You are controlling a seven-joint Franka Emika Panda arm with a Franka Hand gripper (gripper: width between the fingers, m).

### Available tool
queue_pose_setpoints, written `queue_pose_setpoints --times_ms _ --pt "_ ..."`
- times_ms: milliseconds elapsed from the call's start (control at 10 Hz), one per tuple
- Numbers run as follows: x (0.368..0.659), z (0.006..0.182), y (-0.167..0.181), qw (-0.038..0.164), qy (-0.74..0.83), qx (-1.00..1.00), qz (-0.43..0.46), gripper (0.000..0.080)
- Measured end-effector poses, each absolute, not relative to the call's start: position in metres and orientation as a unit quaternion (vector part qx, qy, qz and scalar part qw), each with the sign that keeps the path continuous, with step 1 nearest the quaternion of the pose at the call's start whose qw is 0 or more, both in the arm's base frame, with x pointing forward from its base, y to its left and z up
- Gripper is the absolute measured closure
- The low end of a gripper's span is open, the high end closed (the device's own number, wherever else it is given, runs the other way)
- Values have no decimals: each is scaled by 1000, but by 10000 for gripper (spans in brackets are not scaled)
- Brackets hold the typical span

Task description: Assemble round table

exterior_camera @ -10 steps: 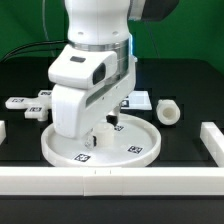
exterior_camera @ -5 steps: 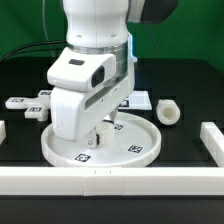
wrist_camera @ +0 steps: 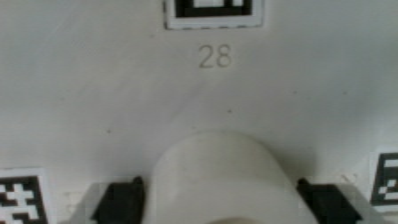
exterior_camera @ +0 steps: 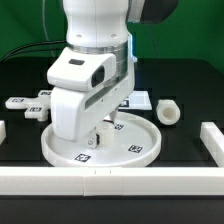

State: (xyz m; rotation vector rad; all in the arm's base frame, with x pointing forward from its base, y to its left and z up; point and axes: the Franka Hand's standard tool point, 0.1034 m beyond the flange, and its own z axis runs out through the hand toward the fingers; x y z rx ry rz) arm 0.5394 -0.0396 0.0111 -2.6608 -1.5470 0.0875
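The large white round disc (exterior_camera: 140, 141) lies flat on the black table just behind the front border block. My gripper (exterior_camera: 108, 124) reaches straight down onto its middle. In the wrist view the disc's face (wrist_camera: 107, 100) with a tag and the number 28 fills the picture. The gripper (wrist_camera: 217, 200) has its dark fingers (wrist_camera: 125, 198) pressed on both sides of the rounded white hub (wrist_camera: 217, 170). The short cylindrical leg (exterior_camera: 170, 112) lies on the table at the exterior view's right. The tagged foot (exterior_camera: 30, 106) lies at the exterior view's left, partly behind the arm.
White border blocks run along the front (exterior_camera: 110, 180), the right (exterior_camera: 211, 138) and the left (exterior_camera: 3, 130). A flat white piece (exterior_camera: 141, 99) lies behind the arm. A green backdrop stands at the rear.
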Motion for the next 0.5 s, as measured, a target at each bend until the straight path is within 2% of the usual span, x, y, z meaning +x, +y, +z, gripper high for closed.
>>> queue_pose_setpoints --times_ms 500 --pt "562 10 -8 29 -521 -853 15 389"
